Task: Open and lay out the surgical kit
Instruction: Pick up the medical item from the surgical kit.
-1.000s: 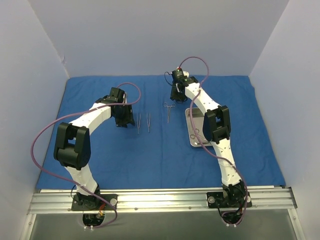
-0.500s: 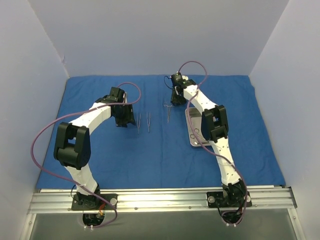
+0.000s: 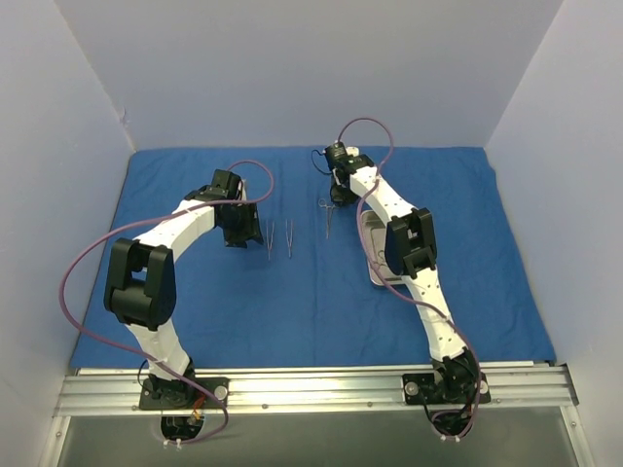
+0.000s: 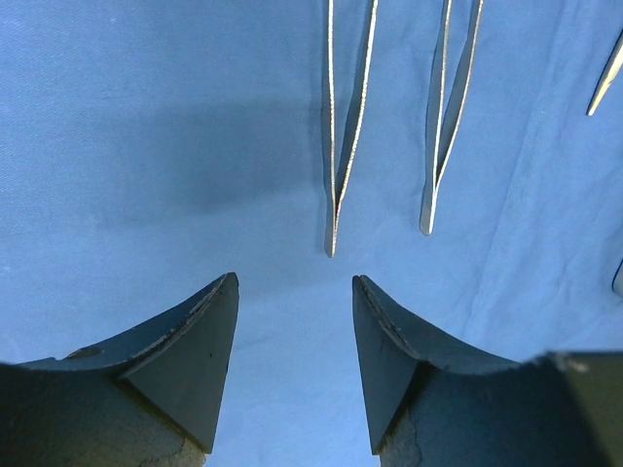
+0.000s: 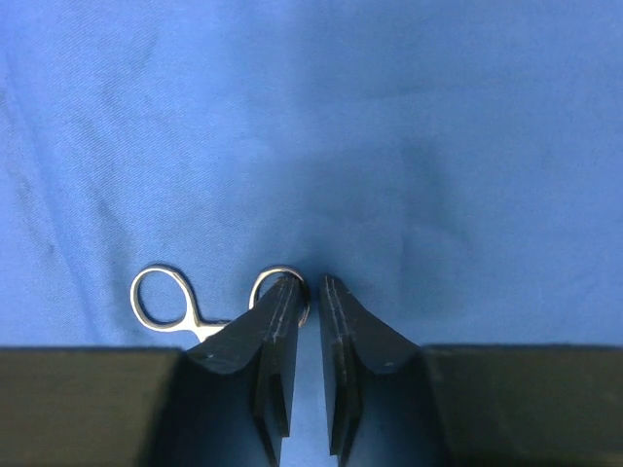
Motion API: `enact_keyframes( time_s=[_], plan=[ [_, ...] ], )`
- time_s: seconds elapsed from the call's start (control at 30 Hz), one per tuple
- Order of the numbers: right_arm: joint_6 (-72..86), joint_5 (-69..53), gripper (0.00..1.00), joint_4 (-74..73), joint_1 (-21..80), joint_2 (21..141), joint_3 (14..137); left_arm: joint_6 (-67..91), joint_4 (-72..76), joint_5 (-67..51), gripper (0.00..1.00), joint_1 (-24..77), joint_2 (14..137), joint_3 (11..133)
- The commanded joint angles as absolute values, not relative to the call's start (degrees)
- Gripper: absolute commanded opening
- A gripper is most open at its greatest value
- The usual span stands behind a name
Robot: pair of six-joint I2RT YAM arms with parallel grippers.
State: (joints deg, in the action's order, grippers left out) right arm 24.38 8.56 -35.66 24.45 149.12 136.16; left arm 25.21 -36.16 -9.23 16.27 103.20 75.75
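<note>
The deep-blue drape (image 3: 467,195) lies spread flat over the table. On it lie two thin silver tweezers (image 3: 271,238) (image 3: 289,236) side by side, and a ring-handled instrument (image 3: 328,216) to their right. My left gripper (image 3: 240,233) hovers just left of the tweezers, open and empty; in the left wrist view its jaws (image 4: 295,279) point at the nearer tweezer (image 4: 334,209). My right gripper (image 3: 334,193) is low at the instrument's ring end. In the right wrist view its jaws (image 5: 313,280) stand a narrow gap apart, the left fingertip over one ring of the instrument (image 5: 161,297).
The small steel tray (image 3: 371,255) sits right of centre, half hidden under my right forearm. Pale walls close in the back and both sides. An aluminium rail (image 3: 311,384) runs along the near edge. Purple cables loop off both arms.
My right arm has swung left, bringing its gripper over the instrument's rings, and its jaws have narrowed. The left arm and the tweezers have stayed put.
</note>
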Motion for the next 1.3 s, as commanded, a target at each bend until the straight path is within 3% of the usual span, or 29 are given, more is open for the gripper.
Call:
enact_keyframes(
  time_s=[0.0,0.23,0.8,1.27],
  plan=[
    [22.0,9.9,0.14,-43.4,26.2,154.2,135.4,24.4,-34.1,-9.8,0.59,15.6,100.6,76.3],
    [23.6,2.1,0.00,-37.3,24.3,151.2,128.4,24.5,-34.2,-9.6,0.59,15.4,98.9,74.5],
    [22.4,-6.5,0.00,-30.3,20.8,138.0,124.0,24.3,-34.1,-10.8,0.59,15.3,97.7,75.5],
    [23.0,-9.0,0.00,-28.0,20.7,131.2,116.6,24.4,-19.3,-30.9,0.62,17.0,101.7,81.4]
  ],
)
